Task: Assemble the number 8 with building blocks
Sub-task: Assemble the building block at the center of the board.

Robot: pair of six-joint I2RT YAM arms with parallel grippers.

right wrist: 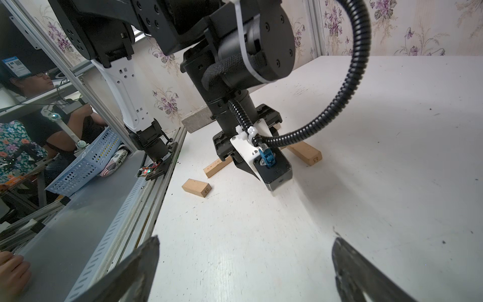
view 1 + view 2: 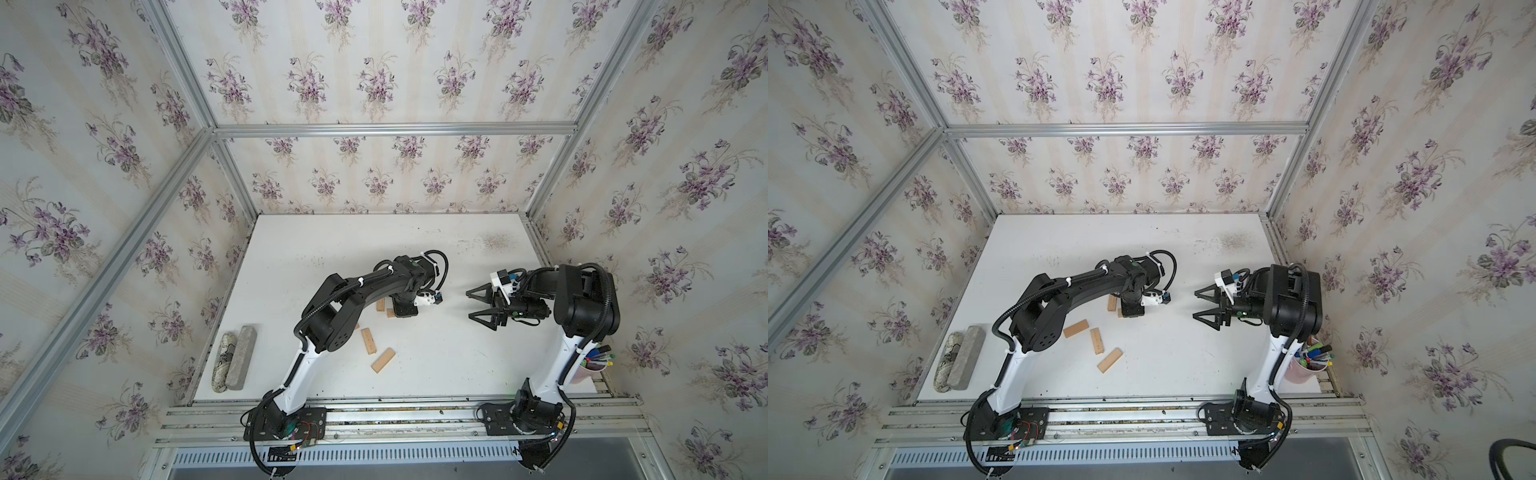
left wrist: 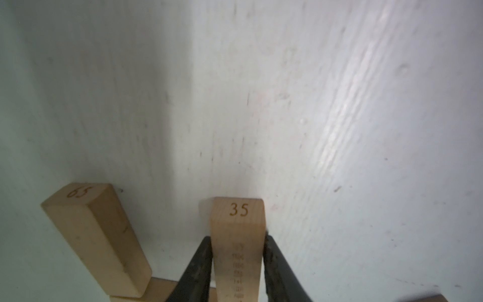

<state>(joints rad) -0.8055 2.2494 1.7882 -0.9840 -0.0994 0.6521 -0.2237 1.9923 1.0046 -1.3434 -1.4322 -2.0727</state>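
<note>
On the white table (image 2: 316, 241), left of centre: left gripper (image 3: 237, 238) clamped on the block marked 35 (image 3: 238, 217).
Block marked 65 (image 3: 96, 240) lies beside it; three more building blocks (image 2: 1097, 340) lie loose nearer. Right gripper (image 2: 468, 305) hovers to the right, jaws spread wide, empty.

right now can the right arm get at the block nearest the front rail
Probably yes: that block lies flat by itself, and only bare table lies between it and the open right gripper.
</note>
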